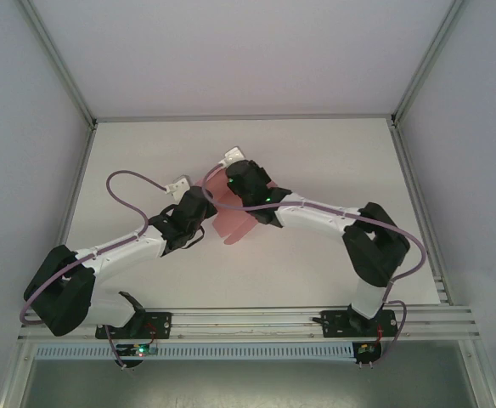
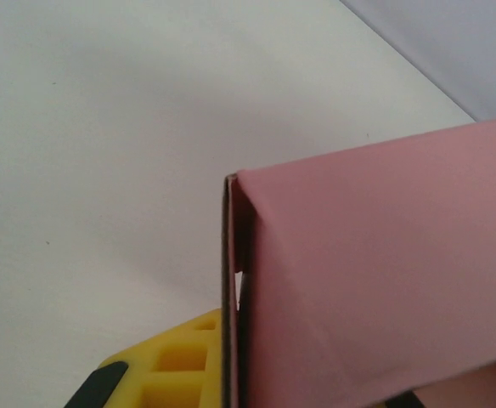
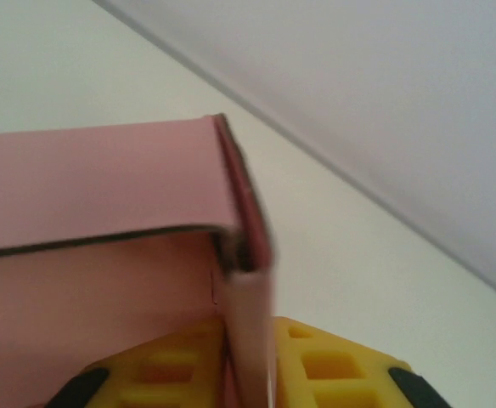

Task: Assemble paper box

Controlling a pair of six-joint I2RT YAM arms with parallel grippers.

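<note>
The pink paper box (image 1: 231, 218) hangs partly folded above the middle of the table, between both grippers. My left gripper (image 1: 205, 206) is shut on the box's left side. In the left wrist view a doubled card edge (image 2: 231, 280) runs down against the yellow finger (image 2: 176, 361), and a broad pink panel (image 2: 375, 272) hides the other finger. My right gripper (image 1: 245, 190) is at the box's far right corner. In the right wrist view a folded wall (image 3: 250, 314) stands between the yellow fingers (image 3: 341, 365). A thin gap shows beside it, so the right gripper (image 3: 250, 344) is slightly open.
The white table (image 1: 316, 161) lies bare around the box, with grey walls at the back and sides and an aluminium rail (image 1: 248, 321) along the near edge. Both arms reach inward and meet over the table's middle.
</note>
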